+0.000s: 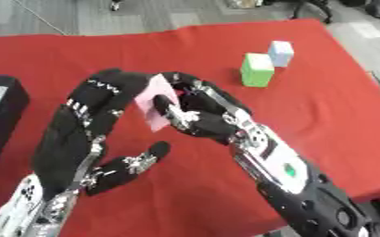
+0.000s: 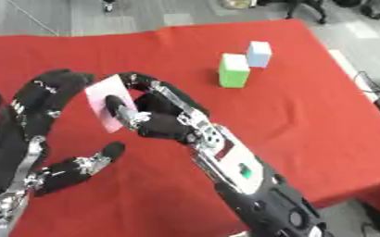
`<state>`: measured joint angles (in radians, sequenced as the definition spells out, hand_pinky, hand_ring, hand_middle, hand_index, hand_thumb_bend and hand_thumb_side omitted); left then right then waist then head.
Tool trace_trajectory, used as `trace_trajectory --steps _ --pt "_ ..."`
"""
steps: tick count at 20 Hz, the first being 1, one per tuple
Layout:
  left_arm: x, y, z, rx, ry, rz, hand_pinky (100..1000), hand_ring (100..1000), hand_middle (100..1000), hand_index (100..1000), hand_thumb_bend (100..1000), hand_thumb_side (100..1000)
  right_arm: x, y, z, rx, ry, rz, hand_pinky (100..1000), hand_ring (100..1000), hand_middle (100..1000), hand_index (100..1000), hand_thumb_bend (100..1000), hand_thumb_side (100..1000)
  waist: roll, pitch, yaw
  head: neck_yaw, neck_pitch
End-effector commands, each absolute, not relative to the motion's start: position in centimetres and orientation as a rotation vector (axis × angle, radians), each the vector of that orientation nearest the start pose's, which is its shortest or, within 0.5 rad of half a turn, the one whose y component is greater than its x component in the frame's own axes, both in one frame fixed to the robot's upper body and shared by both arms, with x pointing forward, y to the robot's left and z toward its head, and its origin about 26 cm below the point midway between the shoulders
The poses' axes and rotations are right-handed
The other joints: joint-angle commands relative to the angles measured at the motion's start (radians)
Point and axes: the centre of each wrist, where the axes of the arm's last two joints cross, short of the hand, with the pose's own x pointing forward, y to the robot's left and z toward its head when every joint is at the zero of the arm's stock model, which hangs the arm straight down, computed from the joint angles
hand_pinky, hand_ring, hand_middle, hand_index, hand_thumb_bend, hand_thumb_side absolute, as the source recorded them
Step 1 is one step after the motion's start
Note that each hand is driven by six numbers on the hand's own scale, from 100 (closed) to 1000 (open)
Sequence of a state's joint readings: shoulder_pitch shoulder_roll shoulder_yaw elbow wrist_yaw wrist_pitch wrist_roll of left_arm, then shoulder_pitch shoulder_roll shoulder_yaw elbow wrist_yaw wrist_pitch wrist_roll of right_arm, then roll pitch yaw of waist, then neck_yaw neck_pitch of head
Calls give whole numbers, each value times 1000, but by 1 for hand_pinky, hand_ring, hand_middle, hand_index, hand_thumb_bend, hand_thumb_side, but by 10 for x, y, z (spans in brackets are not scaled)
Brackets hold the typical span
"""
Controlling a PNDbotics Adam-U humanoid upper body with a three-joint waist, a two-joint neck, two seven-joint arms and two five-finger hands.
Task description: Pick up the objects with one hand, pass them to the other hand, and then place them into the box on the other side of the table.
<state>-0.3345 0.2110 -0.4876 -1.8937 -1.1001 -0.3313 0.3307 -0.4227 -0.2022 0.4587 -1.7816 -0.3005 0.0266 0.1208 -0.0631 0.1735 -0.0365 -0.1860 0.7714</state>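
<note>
Right robot hand (image 1: pixel 195 115) is pinching the pink block (image 1: pixel 157 101) mid-air against the left robot hand (image 1: pixel 92 115), whose curled fingers arch over its top; looks light, rigid, best gripped on flat faces.

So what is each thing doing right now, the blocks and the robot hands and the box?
Pink block: in the air between both hands, tilted.
Right hand: fingers curled, pinching the pink block.
Left hand: fingers arched over the pink block's top; thumb out.
Green block: upright on the red table, not held.
Light blue block: upright just behind the green block.
Black box: at the left edge, inside hidden.
</note>
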Motion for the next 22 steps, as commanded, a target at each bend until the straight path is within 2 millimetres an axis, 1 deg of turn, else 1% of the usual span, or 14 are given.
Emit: trace_trajectory --steps 1,3,8,12,15,21,22 --pt "287 120 143 -827 2883 1203 838 781 780 986 532 100 311 -123 152 678 -1941 678 100 100 100 100 100 294 14 -11 -3 3 -1" --pt "289 117 142 -821 2875 1208 838 776 775 983 518 100 310 -123 153 685 -1938 691 100 100 100 100 100 310 13 -11 -3 5 -1" --pt "293 111 140 -806 2879 1213 836 778 776 979 419 100 309 -123 154 703 -1930 724 100 100 100 100 100 305 12 -12 -5 7 -1" --pt "295 108 139 -822 2880 1212 836 774 771 974 393 100 309 -123 155 721 -1922 749 100 100 100 100 100 302 11 -12 -5 8 -1" --pt "297 107 138 -838 2877 1223 834 776 771 968 355 100 309 -123 155 732 -1916 763 100 100 100 100 100 298 9 -12 -4 9 -1" --pt "300 107 132 -874 2876 1250 830 769 762 948 263 100 309 -124 155 746 -1910 783 100 100 100 100 100 294 7 -12 -2 13 -1" --pt "301 107 131 -881 2875 1252 828 766 759 941 223 100 309 -124 156 750 -1909 786 100 100 100 100 100 294 7 -12 -2 13 -1"
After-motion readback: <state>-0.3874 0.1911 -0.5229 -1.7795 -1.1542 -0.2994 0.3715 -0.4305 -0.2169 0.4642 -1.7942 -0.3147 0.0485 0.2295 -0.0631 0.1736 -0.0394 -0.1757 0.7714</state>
